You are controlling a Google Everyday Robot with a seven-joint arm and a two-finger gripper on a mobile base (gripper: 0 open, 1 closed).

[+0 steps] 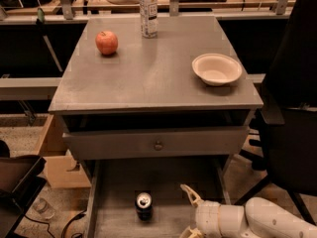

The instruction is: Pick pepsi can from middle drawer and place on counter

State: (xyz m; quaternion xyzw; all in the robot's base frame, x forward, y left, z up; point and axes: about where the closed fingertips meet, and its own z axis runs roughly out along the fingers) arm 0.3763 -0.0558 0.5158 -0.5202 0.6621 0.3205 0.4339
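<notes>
— While your arm comes in low from the right, where does the gripper (188, 213) sit?
— Over the front right part of the middle drawer (163, 175), which is pulled out. Its two pale fingers (191, 194) are spread well apart and hold nothing.
— And your pepsi can (144, 206)?
— It is upright on the drawer floor, silver top up, just left of the gripper and not touching it.
— What do you have on the worktop (148, 78)?
— A red apple (106, 42) at the back left, a clear plastic bottle (148, 11) near the back edge and a white bowl (217, 69) on the right. Under the worktop you see a drawer front (114, 144) with a round knob (158, 145).
</notes>
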